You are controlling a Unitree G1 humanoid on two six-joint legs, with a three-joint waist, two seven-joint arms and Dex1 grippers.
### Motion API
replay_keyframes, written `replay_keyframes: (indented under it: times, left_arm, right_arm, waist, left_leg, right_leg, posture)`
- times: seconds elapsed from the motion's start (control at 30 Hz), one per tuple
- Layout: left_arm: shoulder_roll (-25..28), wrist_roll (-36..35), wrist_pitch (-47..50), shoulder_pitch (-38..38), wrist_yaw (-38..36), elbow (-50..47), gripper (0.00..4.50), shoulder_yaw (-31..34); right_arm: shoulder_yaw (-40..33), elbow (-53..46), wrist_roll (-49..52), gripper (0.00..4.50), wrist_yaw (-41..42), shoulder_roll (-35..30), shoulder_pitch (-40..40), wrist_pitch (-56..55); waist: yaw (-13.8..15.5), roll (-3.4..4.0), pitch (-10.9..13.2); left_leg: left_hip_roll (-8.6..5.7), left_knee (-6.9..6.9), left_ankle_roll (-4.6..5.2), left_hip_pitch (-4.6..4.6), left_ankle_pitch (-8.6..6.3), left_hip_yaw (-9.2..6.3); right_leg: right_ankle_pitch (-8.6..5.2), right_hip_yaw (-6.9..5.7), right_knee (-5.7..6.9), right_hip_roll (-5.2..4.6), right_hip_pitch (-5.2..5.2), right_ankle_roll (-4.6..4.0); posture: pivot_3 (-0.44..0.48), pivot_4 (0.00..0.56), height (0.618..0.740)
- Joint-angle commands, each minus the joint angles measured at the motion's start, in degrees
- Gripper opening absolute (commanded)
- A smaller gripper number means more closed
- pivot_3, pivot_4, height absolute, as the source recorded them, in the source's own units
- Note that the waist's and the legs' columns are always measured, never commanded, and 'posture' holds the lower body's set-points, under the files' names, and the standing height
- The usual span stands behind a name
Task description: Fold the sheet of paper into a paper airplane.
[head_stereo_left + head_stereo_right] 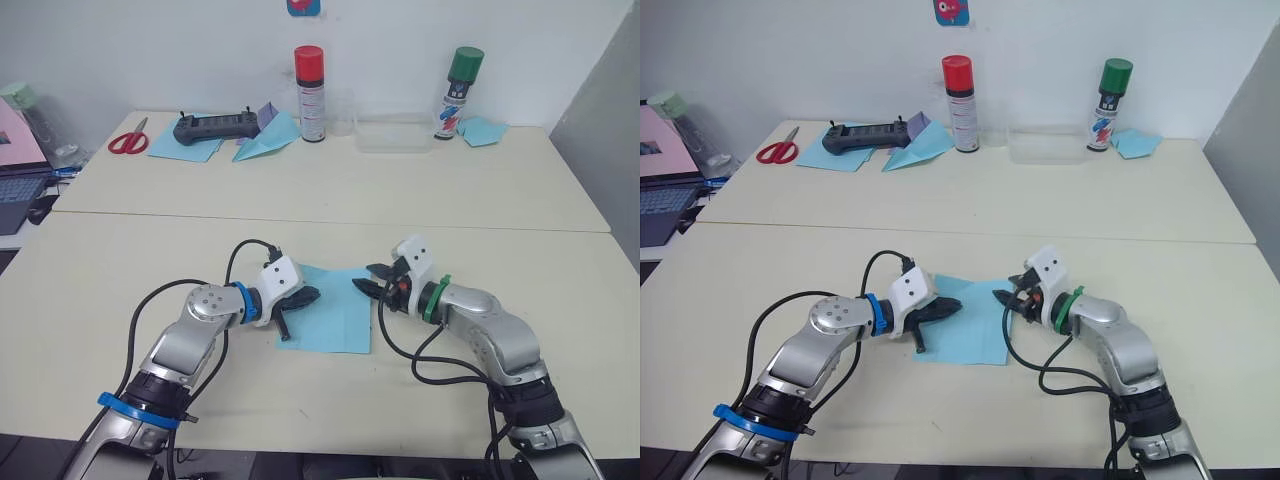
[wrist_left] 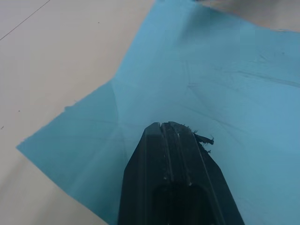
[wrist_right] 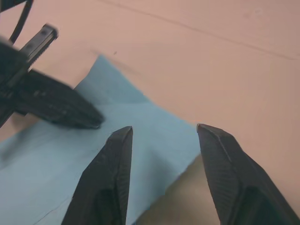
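Observation:
The sheet of paper (image 1: 335,312) lies flat on the near table, light blue with faint creases (image 2: 225,84). My left gripper (image 1: 306,296) is shut, and its black fingertips (image 2: 164,129) rest on the sheet's left part, with nothing held between them. My right gripper (image 1: 368,281) is open at the sheet's upper right corner. In the right wrist view its fingers (image 3: 115,164) straddle that corner (image 3: 154,136), one over the paper and one over bare table. The left gripper (image 3: 61,105) shows there too.
On the far table stand a red-capped spray can (image 1: 310,95), a green-capped spray can (image 1: 460,92) and a clear box (image 1: 393,135). Scissors (image 1: 128,141), a black controller (image 1: 215,127) on blue sheets and a blue dart plane (image 1: 265,143) lie there. A laptop (image 1: 15,185) sits at the left.

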Motion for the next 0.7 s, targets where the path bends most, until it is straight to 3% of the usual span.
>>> replay_keyframes:
  times: [0.03,0.33,0.43,0.57,0.7]
  left_arm:
    - [0.4,1.38,0.87,1.13,-0.62,0.98,0.0,-1.29]
    - [0.47,1.75,0.63,-0.05,-1.54,2.14,0.0,-1.56]
    - [0.39,1.94,0.62,-0.2,-1.62,2.29,0.0,-1.5]
    - [0.53,1.97,0.78,0.02,-1.6,2.1,0.0,-1.47]
    - [0.94,2.98,0.0,0.3,-1.18,2.46,0.0,-1.68]
  right_arm:
    - [-2.37,-2.86,2.45,2.28,-3.23,1.49,1.19,3.71]
    - [-2.94,-1.88,5.69,2.28,-5.45,4.59,-0.47,9.97]
    - [-1.6,-1.41,4.83,1.68,-4.69,3.92,-0.91,7.99]
    - [5.2,-0.73,-1.44,0.23,-1.01,-1.85,-0.53,-1.37]
    - [7.72,-0.47,-3.28,0.06,1.24,-4.23,0.23,-7.39]
  waist:
    - [0.0,0.0,0.0]
    - [-0.03,0.01,0.01]
    - [-0.04,0.01,0.0]
    - [-0.05,0.01,0.01]
    - [-0.04,0.01,0.01]
  left_leg:
    - [0.0,-0.01,0.0,0.0,0.0,0.0]
    - [0.0,-0.01,0.0,-0.01,0.0,0.02]
    - [0.0,-0.01,0.0,-0.01,0.0,0.02]
    - [0.0,-0.01,0.0,-0.02,0.0,0.03]
    - [0.0,-0.01,0.0,-0.01,0.0,0.05]
  right_leg:
    - [0.0,0.0,0.0,0.0,-0.01,0.0]
    - [0.0,0.01,0.0,0.0,-0.03,-0.01]
    - [0.0,0.02,0.0,0.0,-0.03,-0.01]
    - [-0.01,0.01,-0.02,0.0,-0.04,-0.01]
    - [-0.01,0.02,-0.02,0.0,-0.05,-0.01]
  posture:
    - [0.0,0.15,0.74]
    - [0.0,0.15,0.74]
    - [0.0,0.15,0.74]
    - [0.0,0.15,0.74]
    - [0.0,0.15,0.74]
